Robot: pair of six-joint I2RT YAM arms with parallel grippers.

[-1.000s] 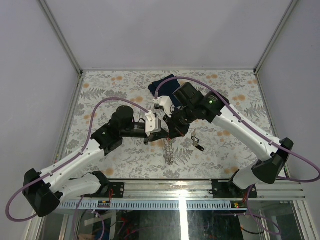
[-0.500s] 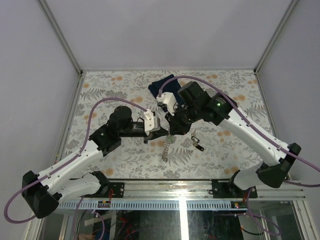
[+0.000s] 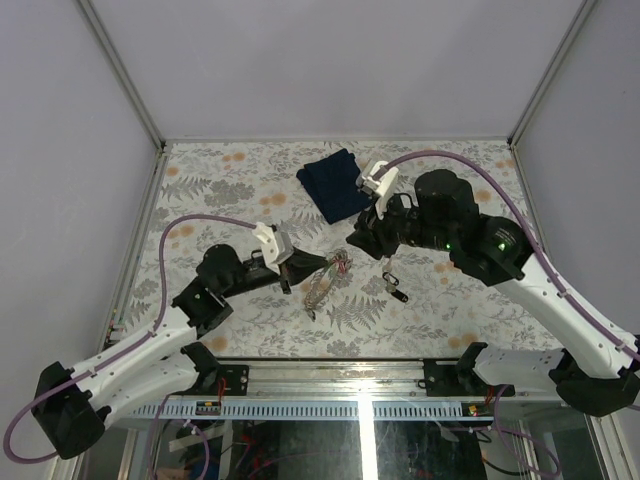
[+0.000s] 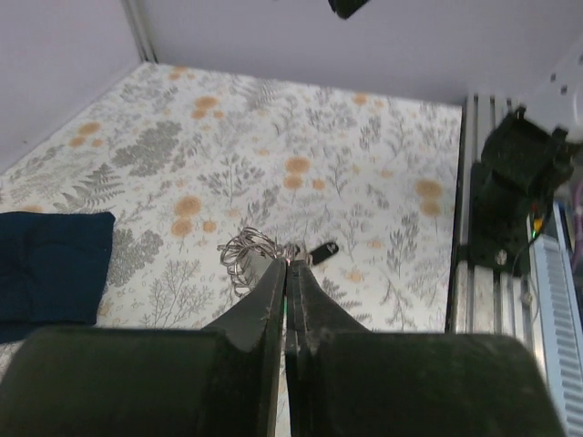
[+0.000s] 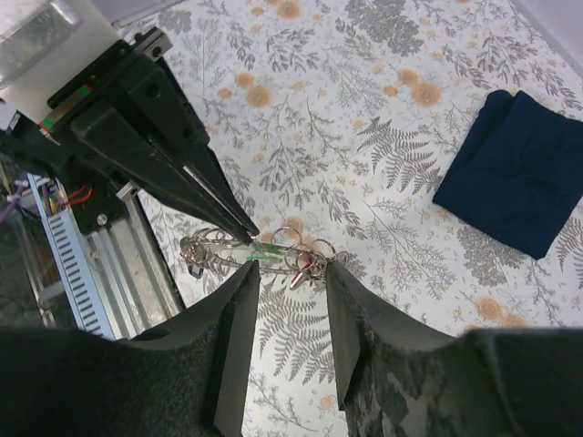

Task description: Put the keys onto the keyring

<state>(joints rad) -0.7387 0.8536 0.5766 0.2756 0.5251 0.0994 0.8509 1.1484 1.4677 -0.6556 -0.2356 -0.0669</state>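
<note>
my left gripper (image 3: 322, 264) was pinched shut on the keyring (image 3: 318, 288), at the centre of the top view. my right gripper (image 3: 356, 238) stood half open and empty. a black key (image 3: 397, 292) lay loose to the right of the ring. i judged that taking the keyring from the left gripper with the right came next.

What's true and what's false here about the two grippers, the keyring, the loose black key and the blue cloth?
1. The left gripper is shut on the keyring. True.
2. The right gripper is clamped on the keyring. False: its jaws stand open and hold nothing.
3. The dark blue cloth lies on the table, unheld. True.
4. The black key is pinched in the left gripper. False: it lies loose on the table beside the keyring.
</note>
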